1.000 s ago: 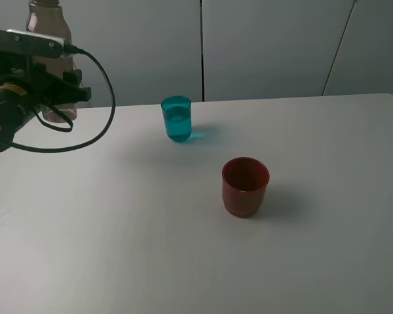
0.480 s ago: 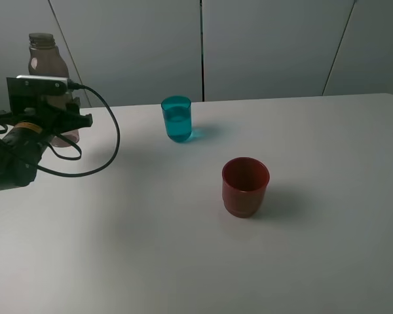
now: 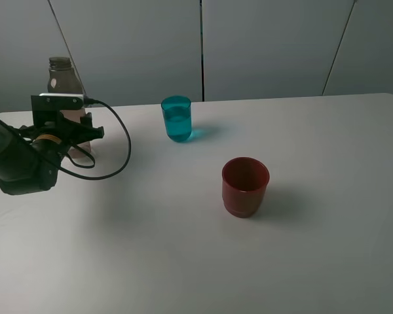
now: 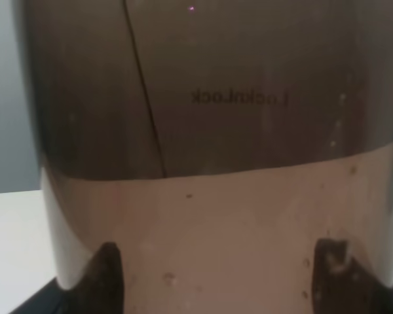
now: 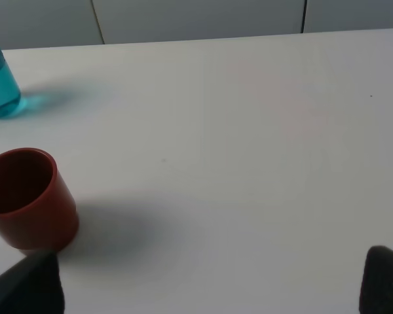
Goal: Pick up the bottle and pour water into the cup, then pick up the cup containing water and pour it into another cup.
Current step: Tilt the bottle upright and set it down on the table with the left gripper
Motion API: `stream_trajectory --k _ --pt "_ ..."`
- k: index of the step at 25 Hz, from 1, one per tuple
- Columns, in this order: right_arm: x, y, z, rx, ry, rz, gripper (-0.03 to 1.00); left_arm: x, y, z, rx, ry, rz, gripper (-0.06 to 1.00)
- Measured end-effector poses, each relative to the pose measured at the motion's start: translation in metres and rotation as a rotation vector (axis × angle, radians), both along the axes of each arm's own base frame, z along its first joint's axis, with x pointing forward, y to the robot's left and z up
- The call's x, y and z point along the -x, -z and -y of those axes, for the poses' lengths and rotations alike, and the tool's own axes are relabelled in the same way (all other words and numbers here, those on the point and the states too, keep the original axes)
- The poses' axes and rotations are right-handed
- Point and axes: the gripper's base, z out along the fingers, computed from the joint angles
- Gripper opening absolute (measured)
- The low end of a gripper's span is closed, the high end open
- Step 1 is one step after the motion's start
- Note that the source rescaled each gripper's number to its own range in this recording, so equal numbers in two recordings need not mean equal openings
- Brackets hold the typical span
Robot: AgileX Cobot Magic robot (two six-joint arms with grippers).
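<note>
White and matt, the broad flat tabletop [image 3: 327, 255] carries everything, smooth and bare of markings.

The bulky black left arm [image 3: 16, 163], trailing a looped black cable [image 3: 118, 147], sits at the near-left. Its left gripper [image 3: 71, 134] is clenched on the tall slim clear grey-tinted plastic bottle [image 3: 60, 72], low on the body. The bottle stands upright at the far left of the table, capless, with its threaded neck showing above the gripper. Whether its base touches the surface I cannot tell. In the left wrist view the wall is glossy and smoky, with faint printed lettering, and the tabletop shows through the lower part.

The squat opaque dark red cup [image 3: 245, 186] with a stepped base stands mid-table, well apart from the bottle. Its finish is dull, and I can make out no water inside.

The small translucent teal-blue plastic tumbler [image 3: 177, 119] stands further back, between the other two, with no water that I can make out, casting a bluish glow on the table.

The right gripper [image 5: 206, 284] hangs released and empty near the red cup, dark fingertips [image 5: 26, 284] spread wide.

By my reading the first pour is done. What remains is releasing the bottle, lifting the cup containing water, and emptying it into the other cup.
</note>
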Motion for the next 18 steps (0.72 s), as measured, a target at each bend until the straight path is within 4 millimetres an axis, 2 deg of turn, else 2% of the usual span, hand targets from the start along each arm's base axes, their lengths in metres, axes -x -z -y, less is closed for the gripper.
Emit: stream_trajectory --k 9,18 --pt "0.000 0.000 0.000 0.000 0.000 0.000 0.94 -0.019 0.014 0.005 0.013 0.010 0.061 0.01" --pt "0.000 0.000 0.000 0.006 -0.003 0.000 0.94 -0.027 0.020 0.007 0.016 0.020 0.094 0.01"
